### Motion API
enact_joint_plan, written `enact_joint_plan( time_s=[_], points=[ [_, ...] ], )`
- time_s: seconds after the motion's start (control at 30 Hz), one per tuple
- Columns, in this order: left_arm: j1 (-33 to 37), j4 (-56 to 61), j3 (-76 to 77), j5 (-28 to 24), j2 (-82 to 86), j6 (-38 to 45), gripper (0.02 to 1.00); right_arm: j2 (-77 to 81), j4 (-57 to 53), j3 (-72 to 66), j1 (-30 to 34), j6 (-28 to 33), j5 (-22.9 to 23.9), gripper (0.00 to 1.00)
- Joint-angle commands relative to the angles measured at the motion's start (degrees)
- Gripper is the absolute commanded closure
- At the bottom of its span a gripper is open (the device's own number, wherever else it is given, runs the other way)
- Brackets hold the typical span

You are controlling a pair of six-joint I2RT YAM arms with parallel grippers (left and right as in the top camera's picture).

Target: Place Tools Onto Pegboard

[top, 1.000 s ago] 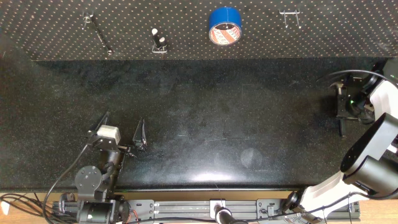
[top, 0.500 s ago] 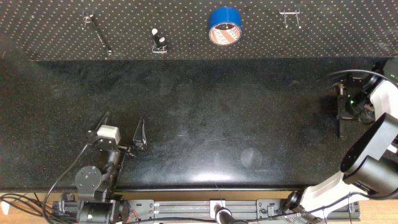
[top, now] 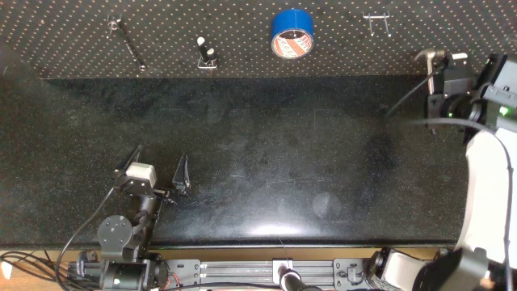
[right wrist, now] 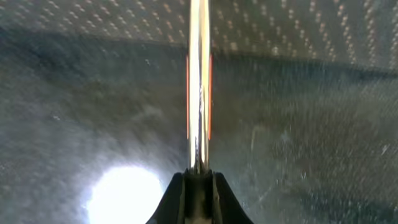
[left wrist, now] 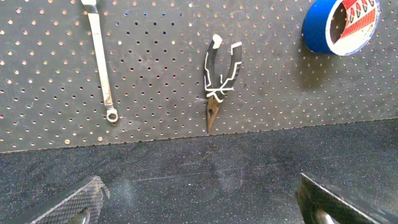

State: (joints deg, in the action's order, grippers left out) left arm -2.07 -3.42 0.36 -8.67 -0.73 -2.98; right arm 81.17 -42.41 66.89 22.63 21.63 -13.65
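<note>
Within the last second, lifted off the worktop and swung up beside the pegboard's right end, with the tool clamped tight in the right gripper. Probably ready for hooking on. Parked low with the left gripper spread wide.

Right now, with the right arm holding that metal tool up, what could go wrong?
The right gripper is shut on a smooth, shiny metal tool that sticks far out ahead, so it might pivot or slip. The empty hook hangs near the blue tape; the swinging shaft could knock the tape off.
</note>
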Motion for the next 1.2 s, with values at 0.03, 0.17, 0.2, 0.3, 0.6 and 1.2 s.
enact_joint_plan(
  time_s=[0.03, 0.17, 0.2, 0.3, 0.6, 1.2],
  points=[
    [0.2, -0.3, 0.0, -1.2, 0.5, 0.7, 0.023, -10.1, 7.0, -11.3, -2.2, -5.4, -2.1, 0.923],
    [0.2, -0.3, 0.0, -1.2, 0.5, 0.7, 0.023, -20.5, 20.0, -22.5, -4.7, -9.6, -4.2, 0.925],
    [0.2, -0.3, 0.0, -1.2, 0.5, 0.7, 0.023, -23.4, 23.6, -25.3, -5.7, -10.3, -5.2, 0.925],
    [0.2, -0.3, 0.0, -1.2, 0.5, 0.7, 0.023, -29.6, 28.4, -29.9, -9.1, -12.2, -5.3, 0.925],
    [0.2, -0.3, 0.0, -1.2, 0.5, 0.7, 0.023, -35.8, 30.8, -31.5, -16.5, -17.4, -5.3, 0.925],
    [0.2, -0.3, 0.0, -1.2, 0.5, 0.7, 0.025, -15.6, 51.8, -28.3, -19.3, -24.0, -5.3, 0.921]
  ],
)
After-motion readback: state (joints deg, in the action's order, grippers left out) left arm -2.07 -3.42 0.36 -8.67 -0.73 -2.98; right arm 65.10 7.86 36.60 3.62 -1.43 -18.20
